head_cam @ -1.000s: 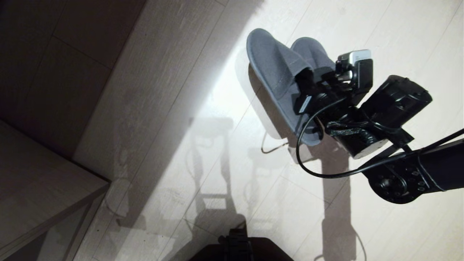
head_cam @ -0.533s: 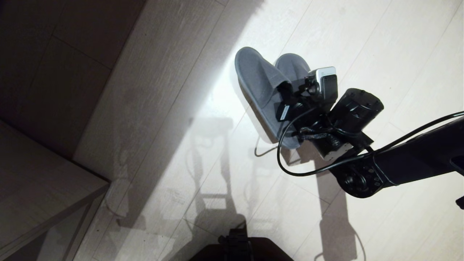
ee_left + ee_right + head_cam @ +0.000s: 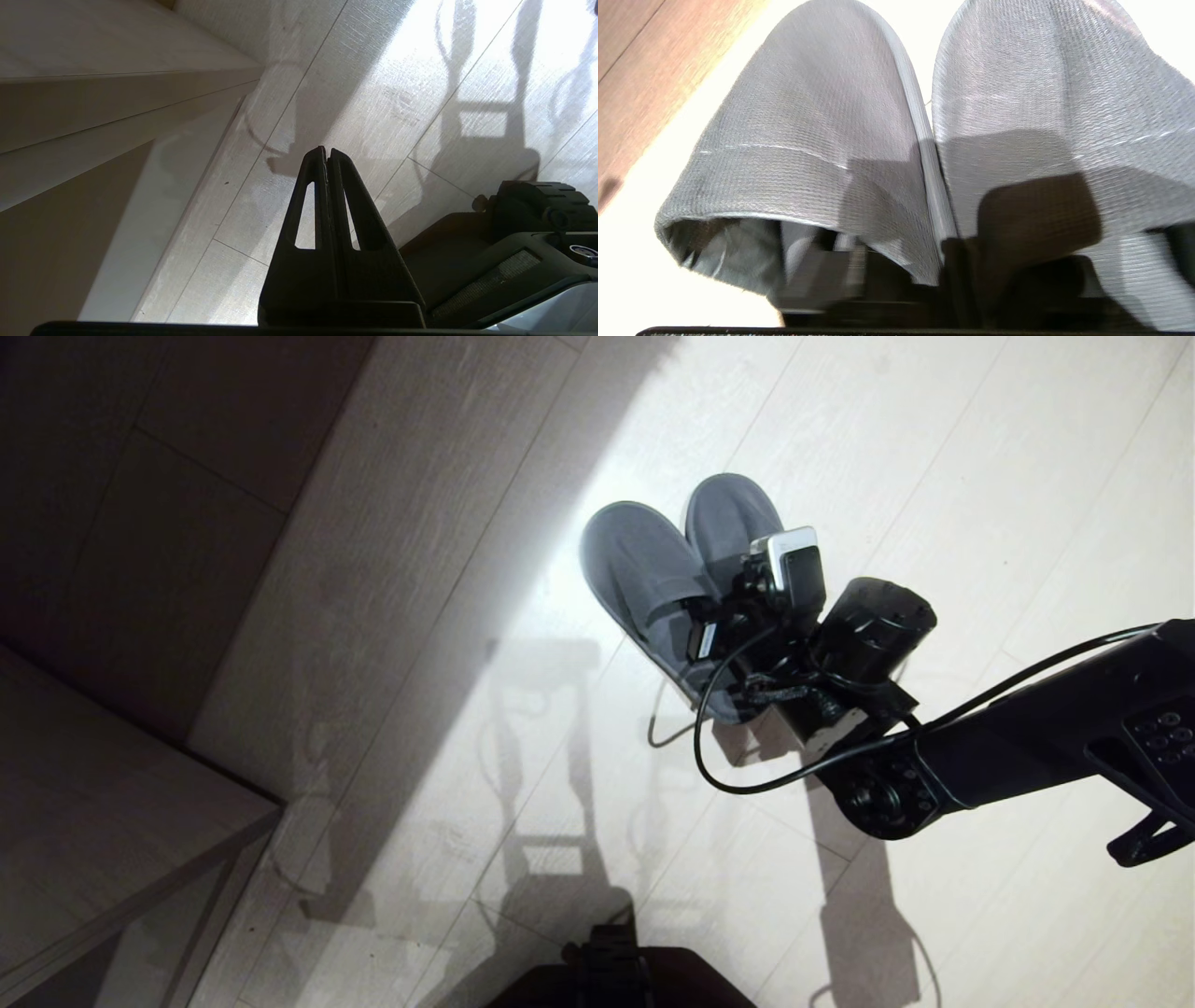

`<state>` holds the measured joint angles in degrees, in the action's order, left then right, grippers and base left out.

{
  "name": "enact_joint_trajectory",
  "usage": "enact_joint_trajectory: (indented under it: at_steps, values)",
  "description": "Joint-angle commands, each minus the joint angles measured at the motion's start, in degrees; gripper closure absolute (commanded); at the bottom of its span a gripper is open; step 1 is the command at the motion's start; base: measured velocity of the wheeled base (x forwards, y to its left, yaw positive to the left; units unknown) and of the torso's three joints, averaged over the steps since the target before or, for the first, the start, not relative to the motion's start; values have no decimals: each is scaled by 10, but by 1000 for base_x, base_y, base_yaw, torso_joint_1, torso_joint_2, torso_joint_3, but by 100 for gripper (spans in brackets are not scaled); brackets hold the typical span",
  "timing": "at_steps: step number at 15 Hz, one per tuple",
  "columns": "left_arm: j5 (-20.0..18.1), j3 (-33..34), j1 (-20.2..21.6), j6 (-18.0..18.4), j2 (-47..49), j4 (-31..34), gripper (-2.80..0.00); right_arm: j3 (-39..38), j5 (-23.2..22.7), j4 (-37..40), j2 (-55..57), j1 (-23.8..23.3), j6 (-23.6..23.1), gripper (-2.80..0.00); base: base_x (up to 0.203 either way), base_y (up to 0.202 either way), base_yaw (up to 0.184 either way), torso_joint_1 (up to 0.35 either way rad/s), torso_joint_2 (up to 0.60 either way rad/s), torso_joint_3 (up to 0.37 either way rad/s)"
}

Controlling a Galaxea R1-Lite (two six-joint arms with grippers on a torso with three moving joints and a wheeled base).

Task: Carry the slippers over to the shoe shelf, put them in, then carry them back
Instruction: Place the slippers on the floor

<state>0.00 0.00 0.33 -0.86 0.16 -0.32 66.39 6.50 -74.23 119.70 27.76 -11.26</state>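
Grey-blue fabric fills your right wrist view: the slippers (image 3: 924, 140) lie side by side, toes pointing away from the camera, their inner edges touching along the middle seam. In the head view the slippers (image 3: 653, 579) sit on the pale wood-look floor (image 3: 934, 476) in the bright band of light, toes toward the far side, right of centre. The right gripper (image 3: 724, 616) is at their heel end, with one dark finger (image 3: 822, 275) reaching into the open heel of one slipper and the other finger (image 3: 1036, 224) lying over the upper of the other. You cannot tell from these views whether its fingers are parted or pressing the fabric between them, so treat the grip as unknown. The right arm (image 3: 1027, 737) comes in from the right edge with a black cable (image 3: 709, 756) looping below the wrist.

The left gripper (image 3: 327, 158) hangs low near the robot's base, its two fingers pressed together at the tips, holding nothing, above the floor beside a pale laminate cabinet corner (image 3: 140, 70).

No brand, label or writing can be read anywhere.
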Motion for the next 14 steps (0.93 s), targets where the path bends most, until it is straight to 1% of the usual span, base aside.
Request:
enact_joint_trajectory:
  at_steps: [1,8,11,14]
  values:
    - [0,0,0,0,0,0,0,1,1,-4,3,0,-1,-280,0,0,0,0,0,0]
    - [0,0,0,-1,-1,0,0,-34,-2,26,4,10,-3,-280,0,0,0,0,0,0]
    - [0,0,0,-1,0,0,0,-40,1,57,2,12,0,-280,0,0,0,0,0,0]
    - [0,0,0,-1,-1,0,0,-62,3,64,-2,14,-2,-280,0,0,0,0,0,0]
